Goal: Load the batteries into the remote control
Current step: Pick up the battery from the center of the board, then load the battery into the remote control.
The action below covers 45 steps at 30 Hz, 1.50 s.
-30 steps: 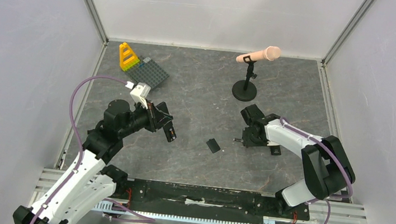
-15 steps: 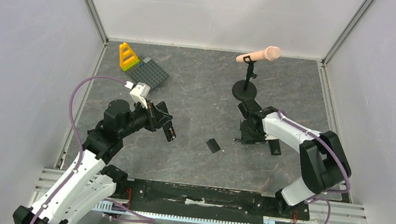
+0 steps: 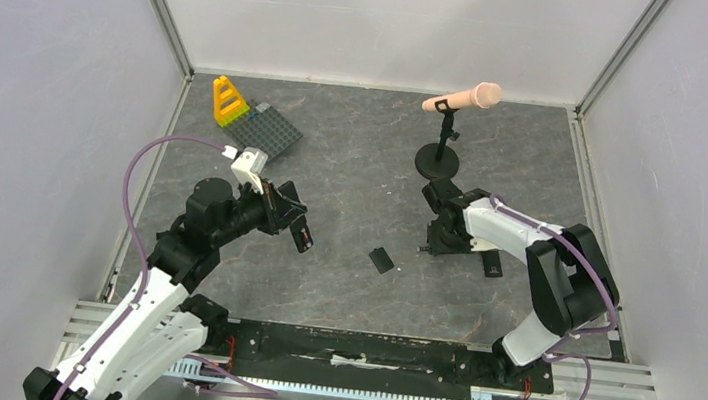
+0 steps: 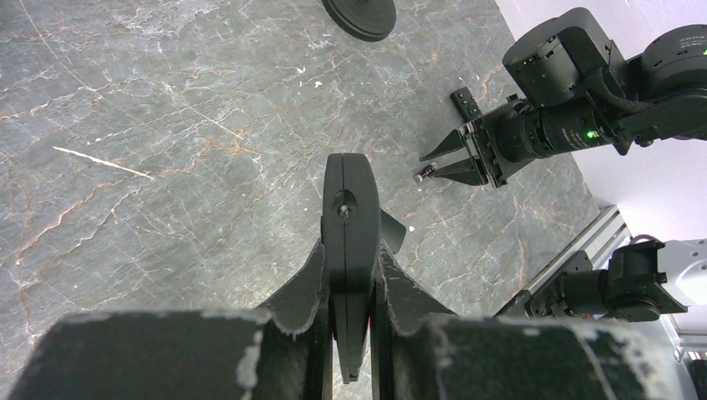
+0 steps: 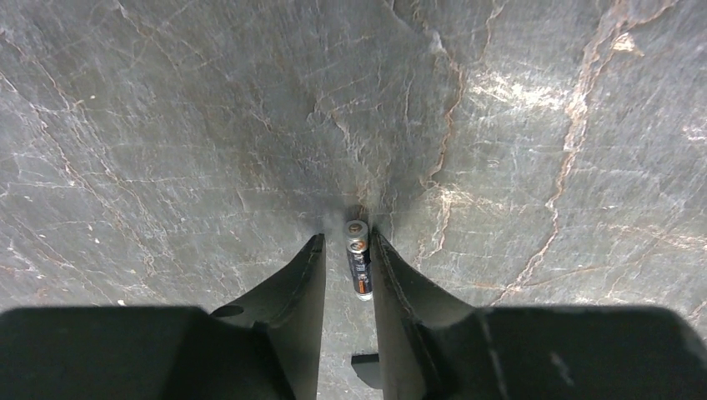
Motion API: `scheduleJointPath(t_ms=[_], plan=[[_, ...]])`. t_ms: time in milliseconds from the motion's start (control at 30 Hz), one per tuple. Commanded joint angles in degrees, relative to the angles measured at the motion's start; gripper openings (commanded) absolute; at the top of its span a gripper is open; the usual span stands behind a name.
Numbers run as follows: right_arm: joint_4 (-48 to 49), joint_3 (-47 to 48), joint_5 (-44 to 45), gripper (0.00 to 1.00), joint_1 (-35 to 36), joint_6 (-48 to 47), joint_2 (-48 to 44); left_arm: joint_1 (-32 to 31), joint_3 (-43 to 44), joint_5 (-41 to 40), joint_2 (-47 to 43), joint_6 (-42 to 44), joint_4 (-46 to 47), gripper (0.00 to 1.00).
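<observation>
My left gripper [image 3: 293, 225] is shut on the black remote control [image 3: 302, 235] and holds it edge-on above the table; in the left wrist view the remote [image 4: 348, 217] sticks out between the fingers. A small black cover [image 3: 381, 260] lies flat on the table between the arms. One dark battery with an orange end [image 5: 358, 260] lies on the table between the fingers of my right gripper [image 5: 345, 236], close to the right finger. The right gripper [image 3: 432, 246] is low over the table and open. The battery also shows in the left wrist view [image 4: 425, 173]. Another battery shows in the remote's open compartment.
A slim black bar [image 3: 492, 263] lies just right of the right gripper. A pink microphone [image 3: 462, 99] on a black round-base stand [image 3: 438, 160] stands behind it. A grey baseplate [image 3: 267, 130] with a yellow brick [image 3: 228, 102] sits at back left. Walls enclose the table.
My right wrist has swung left and a little farther back, uncovering more of the slim black bar. The left arm and the remote have not moved.
</observation>
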Motion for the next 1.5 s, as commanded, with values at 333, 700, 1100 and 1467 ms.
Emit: scheduleJointPath(t_ms=[333,700,1100,1467], plan=[[-1.68,2.06,12.88,0.00,0.36,-8.38,-3.08,0.09,-0.13,1.30,0.21,1.40,1.50,0.02],[21.57,-12.58,14.46,0.00,0.36,-51.14,-30.51,-0.38,-2.46,18.56,8.97,-12.33,16.27,0.02],[41.79,-13.51,-21.64,0.00,0.56,-83.73,-48.10,-8.18,0.32,22.63,23.08,-28.35,40.82,0.02],[43.55,-1.66,-27.10,0.00,16.28,-96.05,-42.73,-9.27,5.15,19.24,27.24,-39.08,43.05,0.02]])
